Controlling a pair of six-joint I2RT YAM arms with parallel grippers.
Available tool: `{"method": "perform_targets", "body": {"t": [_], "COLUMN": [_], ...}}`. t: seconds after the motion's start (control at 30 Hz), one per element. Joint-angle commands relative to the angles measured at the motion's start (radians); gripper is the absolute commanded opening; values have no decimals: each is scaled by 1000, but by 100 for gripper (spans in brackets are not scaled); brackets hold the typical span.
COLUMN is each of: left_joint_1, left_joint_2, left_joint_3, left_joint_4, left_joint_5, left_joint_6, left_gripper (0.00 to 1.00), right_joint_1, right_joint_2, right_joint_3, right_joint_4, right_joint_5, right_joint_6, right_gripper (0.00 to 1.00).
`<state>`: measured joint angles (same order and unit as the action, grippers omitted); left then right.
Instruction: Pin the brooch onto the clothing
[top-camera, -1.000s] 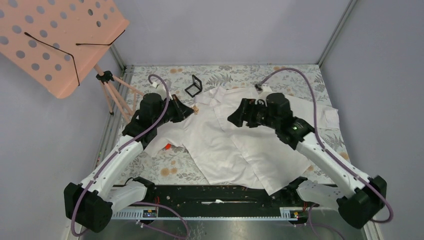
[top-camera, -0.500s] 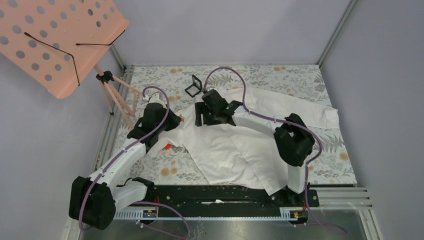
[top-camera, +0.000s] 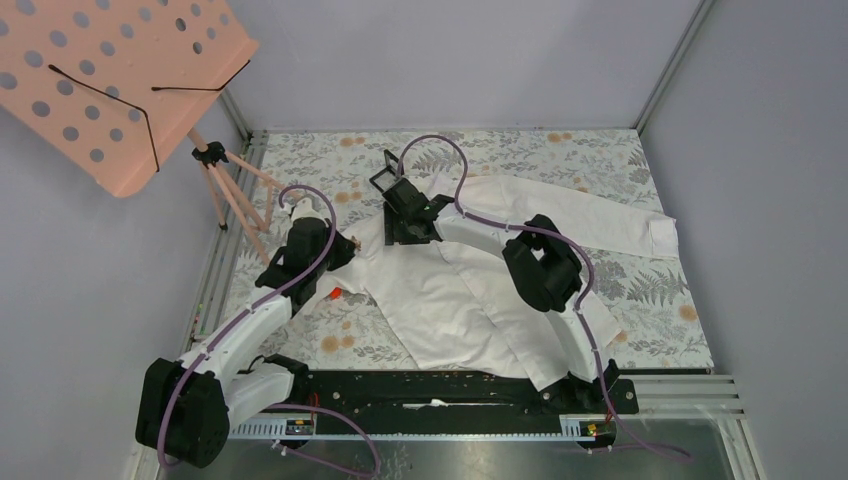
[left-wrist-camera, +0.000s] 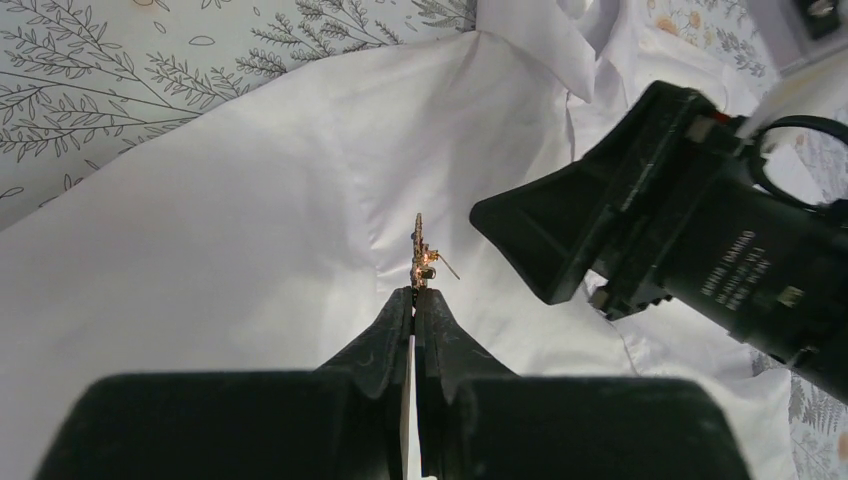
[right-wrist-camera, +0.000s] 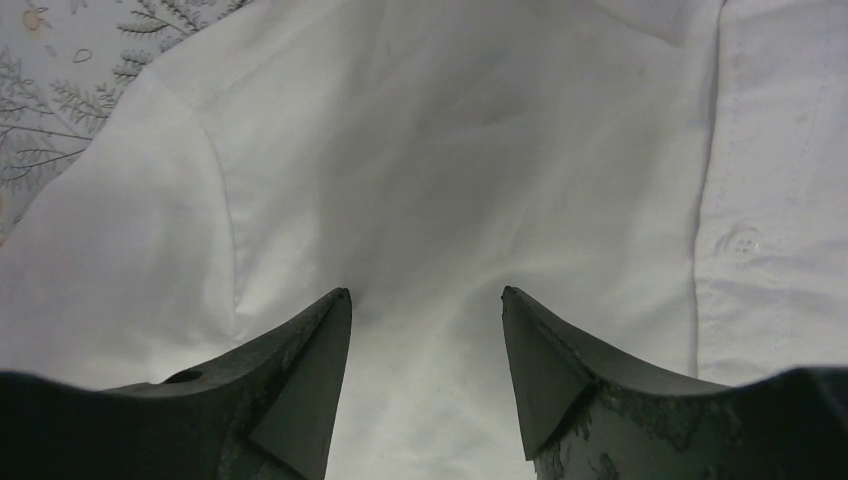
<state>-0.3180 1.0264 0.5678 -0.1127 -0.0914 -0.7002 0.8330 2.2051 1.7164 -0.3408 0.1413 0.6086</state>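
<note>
The clothing, a white collared shirt (top-camera: 470, 290), lies spread on the table. In the left wrist view the brooch (left-wrist-camera: 420, 248) shows edge-on as a thin gold-glinting sliver with its pin sticking out, just above the fabric near the shoulder. My left gripper (left-wrist-camera: 414, 292) is shut on its lower edge and sits at the shirt's left shoulder (top-camera: 352, 241). My right gripper (right-wrist-camera: 425, 292) hovers open over the white fabric with nothing between its fingers. It hangs close to the right of the brooch (top-camera: 392, 238), and one of its black fingers (left-wrist-camera: 540, 235) shows beside it.
A small black square case (top-camera: 386, 171) stands behind the right gripper. A red little block (top-camera: 335, 294) lies by the shirt's left sleeve. A pink perforated stand (top-camera: 110, 80) on a tripod (top-camera: 235, 195) rises at the back left. The floral tablecloth (top-camera: 660, 300) shows around the shirt.
The right arm has swung left across the shirt to just beside the left gripper, and its jaws have narrowed somewhat. The left gripper has drawn slightly back, still holding the brooch.
</note>
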Motion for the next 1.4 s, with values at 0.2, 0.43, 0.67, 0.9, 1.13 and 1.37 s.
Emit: {"method": "perform_targets", "body": {"t": [0.2,0.43,0.67,0.9,1.13,1.37], "left_joint_1": [1,-23,-79,-94,-121,-127], "left_joint_2": [-16,48,190,314,397,422], "left_joint_3": [-1,9,84,133,157,167], "left_joint_4": [72,89,157,206,259,259], "left_joint_5": [-32,-67,-89,-121,-101,-98], "left_joint_6": [-4,-7,-10,24,71,80], "left_gripper": [0,0,0,0,0,0], "right_joint_1": [2,2,2,2,2,1], "right_joint_2": [76,30,-23,-55,-60,-108], "right_joint_3": [101,44,8,-51,-56,-101], "right_joint_4": [-45,6,23,80,98,126], "right_joint_5": [85,60,53,34,18,27], "right_joint_6": [40,41,30,36,38,48], "right_gripper": [43,25,36,22,11,28]}}
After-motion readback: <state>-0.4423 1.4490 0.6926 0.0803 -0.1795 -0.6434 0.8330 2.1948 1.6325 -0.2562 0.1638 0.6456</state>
